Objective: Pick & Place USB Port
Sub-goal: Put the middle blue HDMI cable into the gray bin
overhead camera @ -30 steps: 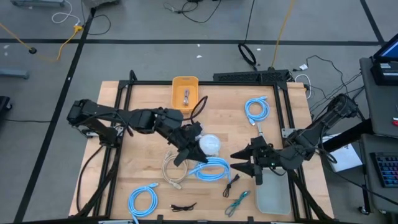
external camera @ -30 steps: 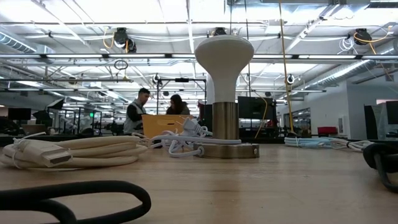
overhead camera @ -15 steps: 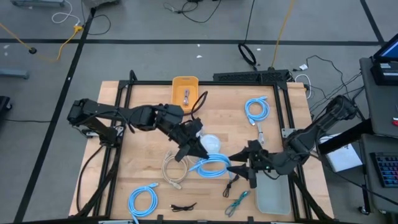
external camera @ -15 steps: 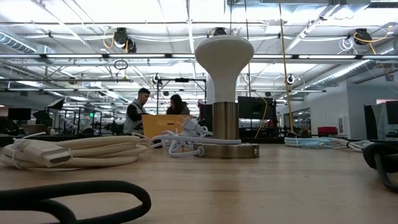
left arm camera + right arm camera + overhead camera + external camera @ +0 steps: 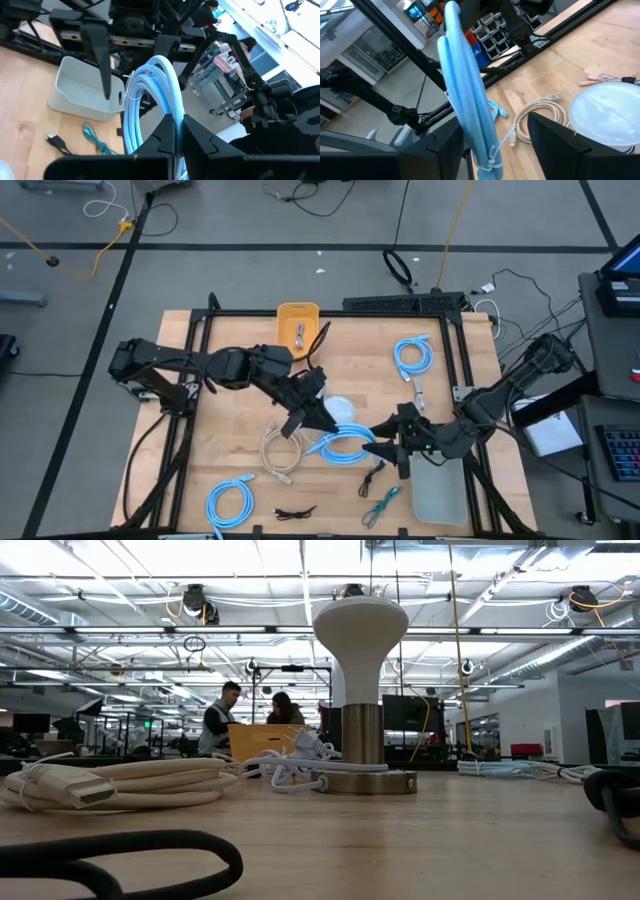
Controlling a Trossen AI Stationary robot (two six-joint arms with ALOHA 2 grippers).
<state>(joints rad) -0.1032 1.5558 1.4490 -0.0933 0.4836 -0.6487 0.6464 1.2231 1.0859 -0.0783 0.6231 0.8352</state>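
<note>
A light-blue coiled cable [image 5: 345, 445] is held roughly flat in the air between my two grippers, next to a white mushroom-shaped lamp [image 5: 338, 410]. My left gripper [image 5: 318, 420] comes from the table's left and is shut on the coil [image 5: 150, 90]. My right gripper [image 5: 383, 448] reaches in from the right and is open. In the right wrist view the coil [image 5: 465, 90] rises between its spread fingers [image 5: 492, 125], close to one of them. An orange bin [image 5: 298, 325] sits at the far edge and a grey tray [image 5: 438, 492] at the near right. My left gripper pinches the coil's bundled strands [image 5: 175, 111] between its two fingers [image 5: 200, 137], several loops together. The coil is held roughly level, reaching beyond the fingertips; its near end is hidden. My right gripper: I cannot tell whether a finger [image 5: 447, 145] touches the coil.
A white cable [image 5: 280, 452] lies left of the coil. More blue coils lie far right [image 5: 412, 355] and near left [image 5: 230, 502]. Small black [image 5: 372, 475] and teal [image 5: 382, 502] cables lie by the grey tray. People stand in the room beyond.
My right gripper has stayed nearly in place, its open fingers around the blue coil. My left gripper has risen slightly, keeping the coil roughly level.
</note>
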